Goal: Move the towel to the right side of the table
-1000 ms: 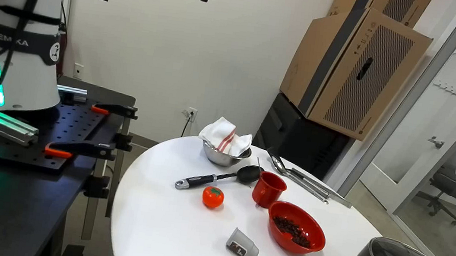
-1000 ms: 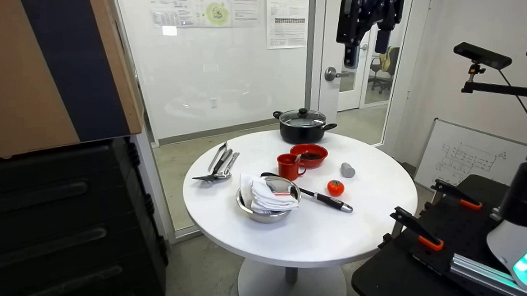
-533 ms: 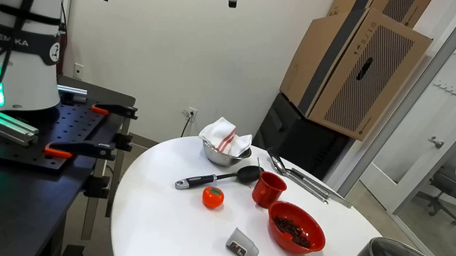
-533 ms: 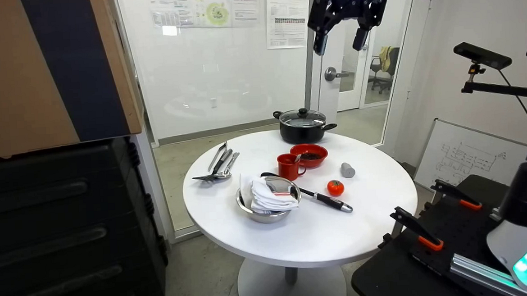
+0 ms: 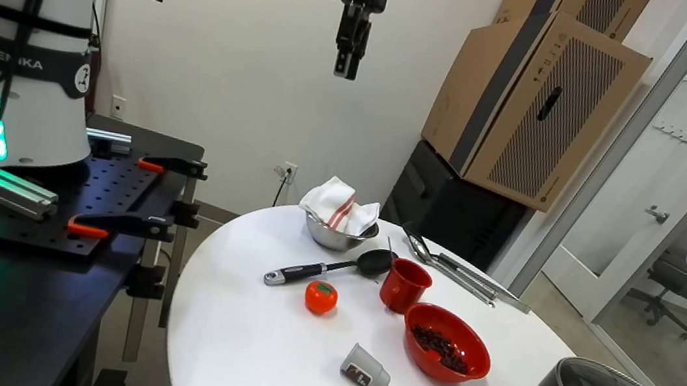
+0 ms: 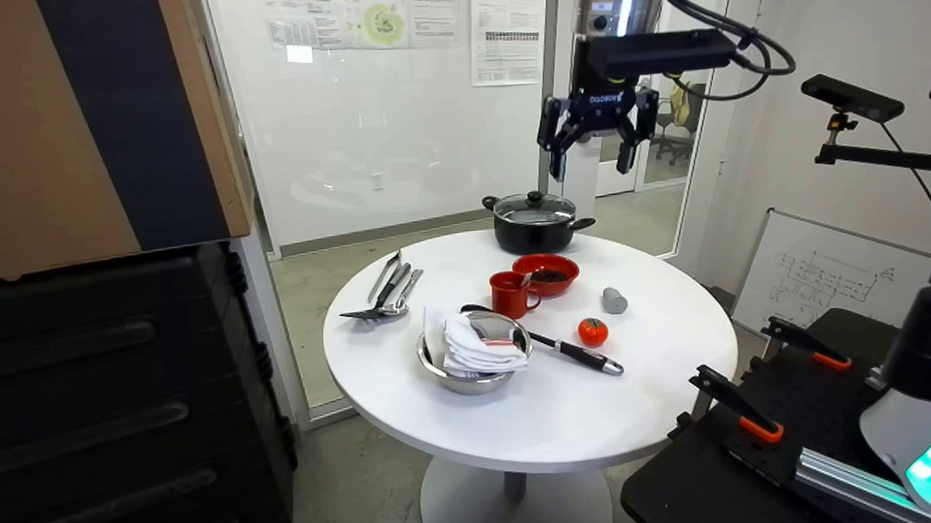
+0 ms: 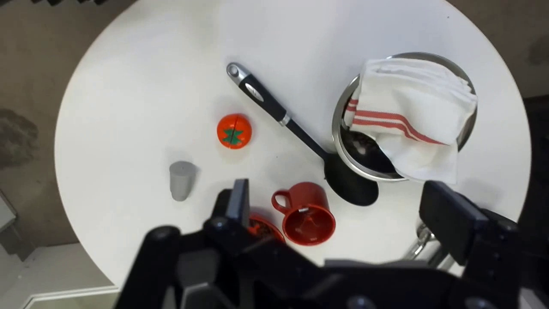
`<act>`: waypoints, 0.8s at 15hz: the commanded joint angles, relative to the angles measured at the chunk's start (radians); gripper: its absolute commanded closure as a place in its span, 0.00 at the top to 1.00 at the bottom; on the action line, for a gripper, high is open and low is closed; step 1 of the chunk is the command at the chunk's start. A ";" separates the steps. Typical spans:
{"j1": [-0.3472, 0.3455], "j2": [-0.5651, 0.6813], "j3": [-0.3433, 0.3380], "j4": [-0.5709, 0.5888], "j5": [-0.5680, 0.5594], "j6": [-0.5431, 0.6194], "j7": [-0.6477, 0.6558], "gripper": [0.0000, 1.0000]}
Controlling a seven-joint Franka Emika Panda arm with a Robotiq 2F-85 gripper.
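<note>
A folded white towel with red stripes (image 5: 337, 204) sits in a metal bowl (image 5: 335, 238) on the round white table (image 5: 239, 351). The towel also shows in an exterior view (image 6: 478, 352) and in the wrist view (image 7: 411, 98), where it hangs over the bowl's rim. My gripper (image 6: 592, 165) is open and empty, pointing down, high above the table. It also shows in an exterior view (image 5: 346, 70). In the wrist view the spread fingers (image 7: 336, 186) are over the mug's area, with the towel at the upper right, apart from them.
A black spoon (image 6: 586, 357) lies against the bowl. A red mug (image 6: 509, 295), a red bowl (image 6: 550, 281), a tomato (image 6: 593, 332) and a grey cup (image 6: 614, 301) stand near. A lidded black pot (image 6: 535, 230) and metal utensils (image 6: 391, 293) are farther off.
My gripper has come down and more of the arm shows in both exterior views. The gripper has also turned and shifted sideways, staying open. The towel and bowl have not moved.
</note>
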 commanded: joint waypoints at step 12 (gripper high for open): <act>0.084 0.240 -0.083 0.072 -0.050 0.017 0.046 1.00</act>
